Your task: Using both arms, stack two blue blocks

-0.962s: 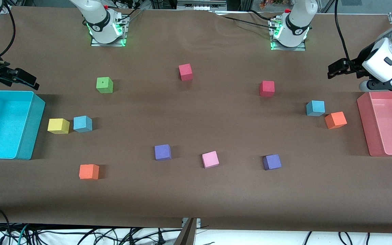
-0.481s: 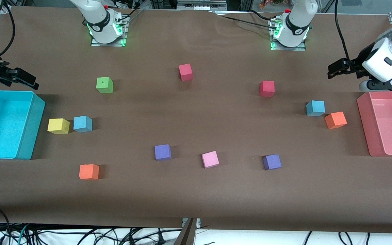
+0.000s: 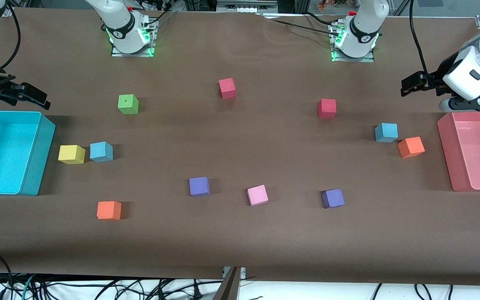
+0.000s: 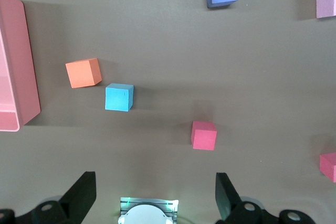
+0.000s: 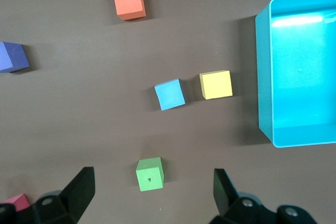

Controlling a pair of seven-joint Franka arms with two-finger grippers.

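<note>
While apart, blue blocks [image 3: 101, 151] [image 3: 386, 132]: matte foam cubes.

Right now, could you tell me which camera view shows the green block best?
The right wrist view: the green block sits close, its top face and small centre dot plain. The front view shows it smaller, toward the upper left. The left wrist view does not show it.

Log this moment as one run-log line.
stage: pre-grasp | left gripper: open, beside pink bin | right gripper: open, by turquoise bin | blue blocks: apart, unstacked
</note>
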